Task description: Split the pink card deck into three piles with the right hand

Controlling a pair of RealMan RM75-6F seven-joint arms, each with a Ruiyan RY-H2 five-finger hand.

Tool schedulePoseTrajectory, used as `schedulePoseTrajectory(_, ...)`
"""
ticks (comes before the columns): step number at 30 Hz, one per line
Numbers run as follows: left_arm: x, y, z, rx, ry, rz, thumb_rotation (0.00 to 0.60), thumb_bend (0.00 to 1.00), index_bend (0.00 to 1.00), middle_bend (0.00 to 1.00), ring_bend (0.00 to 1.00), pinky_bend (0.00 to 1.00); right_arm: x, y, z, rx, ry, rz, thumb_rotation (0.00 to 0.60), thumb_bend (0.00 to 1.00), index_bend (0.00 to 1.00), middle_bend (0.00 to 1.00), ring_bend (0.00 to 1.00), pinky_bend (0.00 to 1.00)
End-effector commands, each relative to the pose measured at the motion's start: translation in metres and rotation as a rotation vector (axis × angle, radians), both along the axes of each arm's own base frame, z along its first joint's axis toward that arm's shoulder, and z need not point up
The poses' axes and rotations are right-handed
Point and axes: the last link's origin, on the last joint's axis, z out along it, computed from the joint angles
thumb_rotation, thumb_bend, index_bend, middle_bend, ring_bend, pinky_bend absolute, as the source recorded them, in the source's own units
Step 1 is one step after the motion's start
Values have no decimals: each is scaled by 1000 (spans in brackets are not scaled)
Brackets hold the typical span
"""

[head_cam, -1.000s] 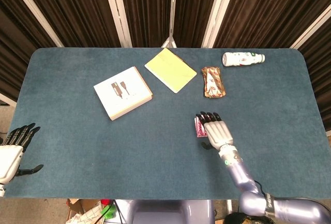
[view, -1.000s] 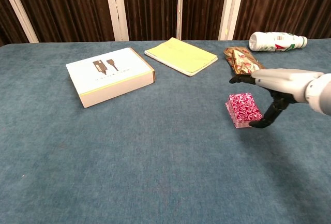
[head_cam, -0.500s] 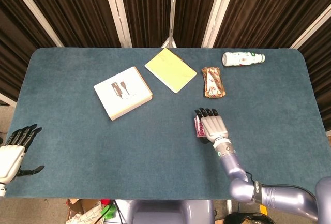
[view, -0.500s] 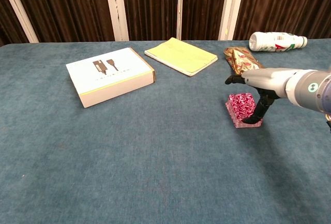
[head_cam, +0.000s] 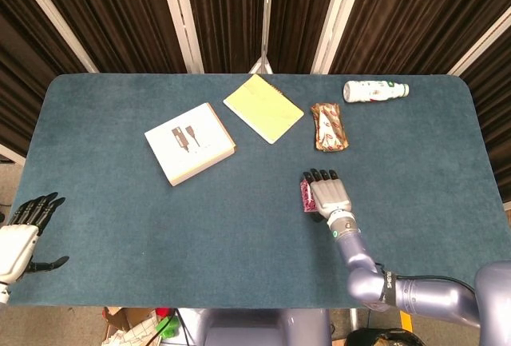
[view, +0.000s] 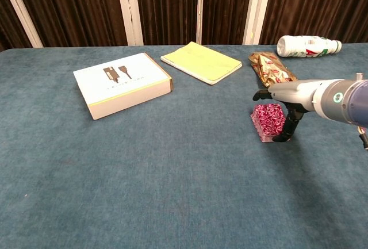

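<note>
Head view: the deck (head_cam: 306, 196) lies on the blue table (head_cam: 120, 202), right of centre and below the snack wrapper (head_cam: 329, 126). Only its left strip shows, pink-red patterned; the right hand (head_cam: 330, 196) covers the rest, palm down, fingers pointing away from the robot and lying side by side. From this view I cannot tell whether the hand grips the deck. Left hand (head_cam: 22, 232) is at the table's near-left edge, fingers spread, holding nothing. Also on the table: white box (head_cam: 190, 143), yellow notepad (head_cam: 263, 108), bottle (head_cam: 375, 90) lying on its side at the far right.

Chest view: the deck (view: 267, 120) is one squared stack, top face pink with a red-and-white swirl pattern, pale card edges visible along the near side. The right hand (view: 287, 102) arches over its right part; the thumb reaches down to the deck's near-right corner and the dark fingertips (view: 260, 95) hang above its far edge. Contact of the fingertips with the cards is not clear.
</note>
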Motion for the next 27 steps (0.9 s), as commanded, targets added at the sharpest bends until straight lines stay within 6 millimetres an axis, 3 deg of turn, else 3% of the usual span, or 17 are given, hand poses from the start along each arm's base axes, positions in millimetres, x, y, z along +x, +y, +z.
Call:
schedulePoseTrajectory(1, 0, 0, 0, -1, 2, -3, 600, 0, 0, 0, 0, 0, -1, -1, -1, 2, 11, -10, 600, 301, 26, 0, 0, 0)
schedulePoseTrajectory(6, 0, 0, 0, -1, 0, -2, 600, 0, 0, 0, 0, 0, -3, -4, -3, 1, 19, -26, 600, 300, 46, 0, 0, 0)
schedulePoseTrajectory(12, 0, 0, 0, -3, -1, -2, 600, 0, 0, 0, 0, 0, -7, -6, -5, -3, 24, -43, 600, 300, 163, 0, 0, 0)
schedulePoseTrajectory(23, 1, 0, 0, -4, 0, -2, 600, 0, 0, 0, 0, 0, -14, -8, -6, -6, 31, -59, 600, 300, 255, 0, 0, 0)
schedulePoseTrajectory(27, 1, 0, 0, -4, -1, -3, 600, 0, 0, 0, 0, 0, -14, -8, -6, -10, 25, -61, 600, 300, 368, 35, 0, 0)
